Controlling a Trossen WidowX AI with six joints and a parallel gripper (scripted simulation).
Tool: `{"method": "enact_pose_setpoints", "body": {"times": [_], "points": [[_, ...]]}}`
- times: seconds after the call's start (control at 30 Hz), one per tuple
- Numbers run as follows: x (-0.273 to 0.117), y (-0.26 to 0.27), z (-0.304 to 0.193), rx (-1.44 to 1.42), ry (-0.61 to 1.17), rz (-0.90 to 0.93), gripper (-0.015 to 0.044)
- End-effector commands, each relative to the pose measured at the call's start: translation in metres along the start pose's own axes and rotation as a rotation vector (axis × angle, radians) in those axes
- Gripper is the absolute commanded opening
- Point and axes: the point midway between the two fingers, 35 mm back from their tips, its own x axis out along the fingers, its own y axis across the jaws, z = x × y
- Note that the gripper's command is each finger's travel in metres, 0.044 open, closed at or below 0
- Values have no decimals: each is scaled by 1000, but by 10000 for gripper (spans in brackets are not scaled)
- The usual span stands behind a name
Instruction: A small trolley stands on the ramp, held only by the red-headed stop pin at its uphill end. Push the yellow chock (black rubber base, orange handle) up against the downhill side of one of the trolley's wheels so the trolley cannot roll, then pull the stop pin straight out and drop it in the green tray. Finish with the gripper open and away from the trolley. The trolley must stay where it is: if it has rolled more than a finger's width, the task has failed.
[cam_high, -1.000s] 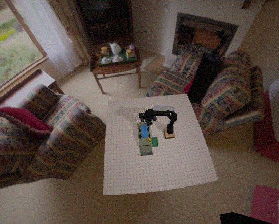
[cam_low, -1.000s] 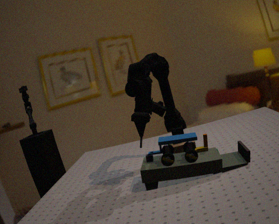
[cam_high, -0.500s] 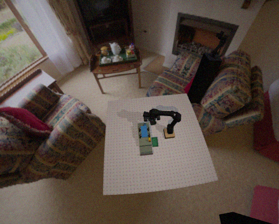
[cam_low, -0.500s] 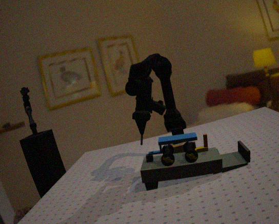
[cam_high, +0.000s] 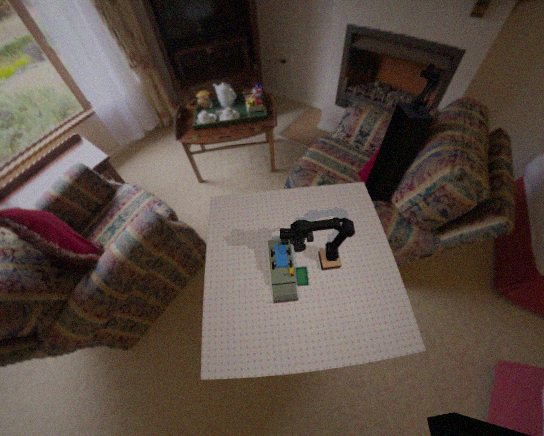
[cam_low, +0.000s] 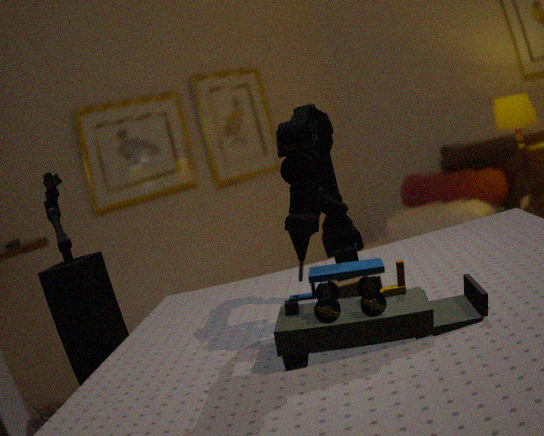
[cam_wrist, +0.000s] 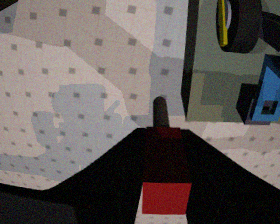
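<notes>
The gripper (cam_high: 300, 247) (cam_low: 301, 257) (cam_wrist: 161, 131) points down, shut on the stop pin, whose red head (cam_wrist: 166, 198) shows between the fingers. The pin's dark shank (cam_low: 301, 272) (cam_wrist: 160, 111) hangs below the fingertips, beyond the ramp's uphill end and beside it. The blue trolley (cam_high: 282, 255) (cam_low: 346, 270) stands upright on the grey-green ramp (cam_high: 285, 293) (cam_low: 355, 340) (cam_wrist: 210, 60). Its blue tongue (cam_wrist: 269, 102) has an empty hole. The yellow chock (cam_high: 292, 271) (cam_low: 393, 290) sits at the downhill side of a tray-side wheel; exact contact is hidden.
The green tray (cam_high: 302, 276) lies on the table beside the ramp, on the arm-base side, near the chock. The ramp's low end has an upright end board (cam_low: 476, 295). The arm's tan base plate (cam_high: 330, 261) stands beyond the tray.
</notes>
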Motion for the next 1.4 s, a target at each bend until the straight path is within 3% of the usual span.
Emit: {"method": "enact_pose_setpoints", "body": {"times": [0.0,1.37], "points": [[-2,1,15,0,3,3,0],[-23,3,175,0,-13,4,0]]}}
